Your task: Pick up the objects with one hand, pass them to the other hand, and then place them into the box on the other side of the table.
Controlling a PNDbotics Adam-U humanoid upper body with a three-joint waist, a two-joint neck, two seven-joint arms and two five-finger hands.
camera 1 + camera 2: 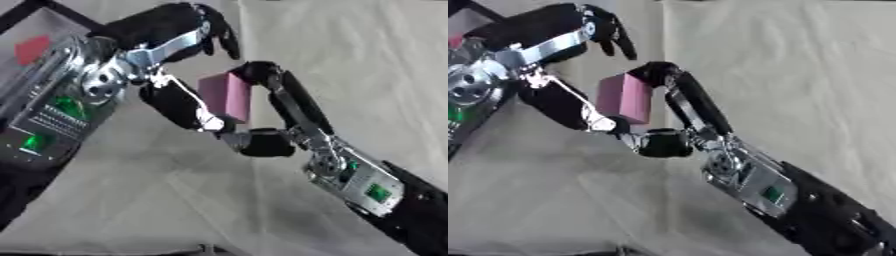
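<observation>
Mid-handover over the table [350, 60]. Pink block [226, 96] is in the air between both my hands, well off the cloth.

Right hand [284, 117]: fingers curled round the block, fingertip on its top right edge, thumb under its lower corner. It is clamped on the block.

Left hand [179, 97]: thumb lies along the block's left face, the other fingers [219, 30] arch above it, spread and not touching. Not closed on anything.

Risks as I see them:
- Right grip sits on edge and corner only, so the block could pivot out if I let go before the left closes.
- Left fingers come down from above; if they hit the top they may push the block out of the pinch.
- The two thumbs crowd each other below the block and could jam.

Red shape [32, 48] at far left, possibly box side; cannot tell.
</observation>
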